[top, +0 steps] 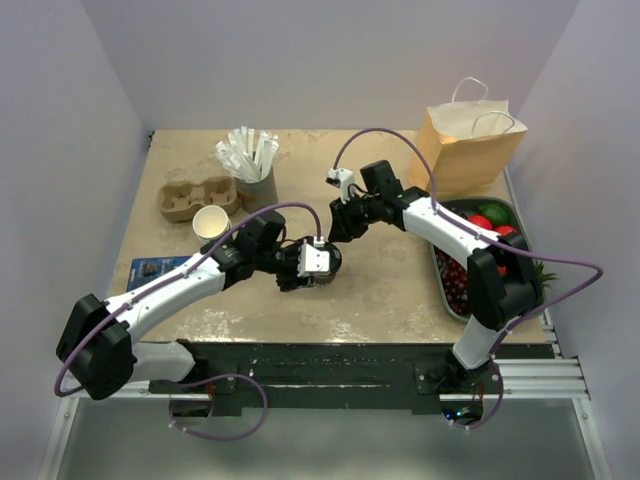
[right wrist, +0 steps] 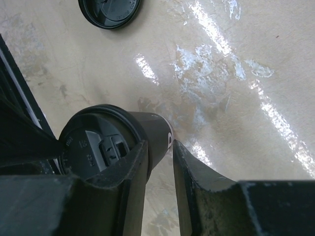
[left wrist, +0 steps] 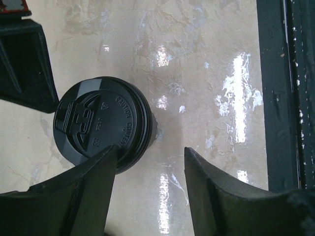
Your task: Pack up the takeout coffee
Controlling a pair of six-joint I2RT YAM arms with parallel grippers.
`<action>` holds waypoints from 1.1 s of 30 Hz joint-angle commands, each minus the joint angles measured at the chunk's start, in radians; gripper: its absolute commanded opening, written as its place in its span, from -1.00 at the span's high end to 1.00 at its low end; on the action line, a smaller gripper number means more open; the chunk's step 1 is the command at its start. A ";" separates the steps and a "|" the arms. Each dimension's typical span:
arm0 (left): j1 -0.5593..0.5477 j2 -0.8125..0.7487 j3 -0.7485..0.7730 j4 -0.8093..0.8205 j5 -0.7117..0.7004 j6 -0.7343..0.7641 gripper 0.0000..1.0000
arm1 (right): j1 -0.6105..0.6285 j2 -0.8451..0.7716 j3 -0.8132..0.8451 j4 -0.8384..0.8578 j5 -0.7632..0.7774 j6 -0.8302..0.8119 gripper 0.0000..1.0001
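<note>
In the right wrist view, one of the right arm's jaws covers most of the white printed mark (right wrist: 170, 141) on the small dark paper cup with a black plastic lid (right wrist: 150, 125). The top edge cuts off a loose round black lid (right wrist: 109, 11). From above, the left arm's jaws partly hide that cup, and the flat blue packet (top: 155, 268) has print too small to read.

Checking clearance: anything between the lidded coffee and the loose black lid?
Nothing: bare tabletop between takeout coffee and loose lid, per right wrist view.
</note>
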 commanded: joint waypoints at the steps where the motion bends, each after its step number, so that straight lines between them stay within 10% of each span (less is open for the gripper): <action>1: -0.004 -0.040 0.035 0.050 0.033 -0.058 -0.25 | -0.040 -0.081 0.063 -0.065 -0.021 -0.014 0.33; 8: -0.003 -0.058 0.076 0.032 0.044 -0.069 -0.28 | -0.089 -0.053 0.114 -0.131 -0.042 -0.005 0.13; 17: 0.235 -0.052 0.099 0.190 0.033 -0.700 -0.49 | -0.169 -0.131 0.008 0.008 -0.341 0.139 -0.47; 23: 0.286 -0.003 -0.010 0.349 0.087 -1.051 -0.57 | -0.168 -0.102 -0.077 0.098 -0.400 0.279 -0.48; 33: 0.353 0.140 -0.090 0.553 0.301 -1.173 -0.52 | -0.151 -0.072 -0.124 0.089 -0.383 0.279 -0.47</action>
